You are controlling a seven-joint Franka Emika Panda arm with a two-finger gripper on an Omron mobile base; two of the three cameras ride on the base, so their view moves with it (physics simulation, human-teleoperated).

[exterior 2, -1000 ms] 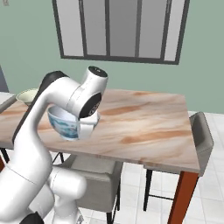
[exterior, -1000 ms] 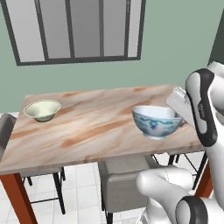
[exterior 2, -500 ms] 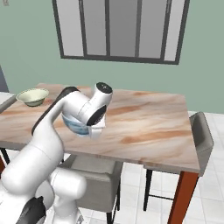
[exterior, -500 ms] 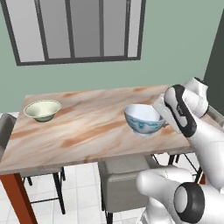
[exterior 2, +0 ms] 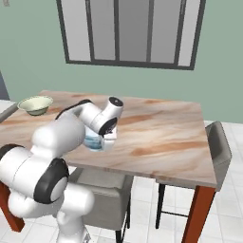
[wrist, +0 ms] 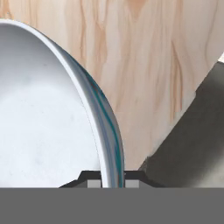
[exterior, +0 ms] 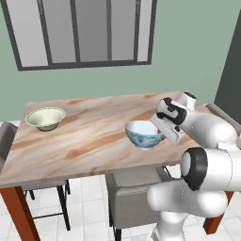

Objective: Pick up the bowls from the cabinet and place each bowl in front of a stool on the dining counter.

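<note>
Nearest us, a grey stool (exterior: pixel 136 200) stands tucked against the near edge of the dining counter (exterior: pixel 89 136). Just above that edge, we see our gripper (wrist: pixel 113 178) clenched on the rim of the blue-patterned bowl (exterior: pixel 144 134), one finger inside and one outside; whether the bowl touches the marble top we cannot tell. Farther off, near the left end, the cream bowl (exterior: pixel 45 118) rests on the counter. Behind it, a dark-framed window (exterior: pixel 82 30) sits in the green wall.

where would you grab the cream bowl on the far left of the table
By its rim. The cream bowl sits upright and open on the dining counter, wide and shallow with a thin flaring wall, so come down from above with one finger inside and one outside, as on the blue-patterned bowl.
</note>
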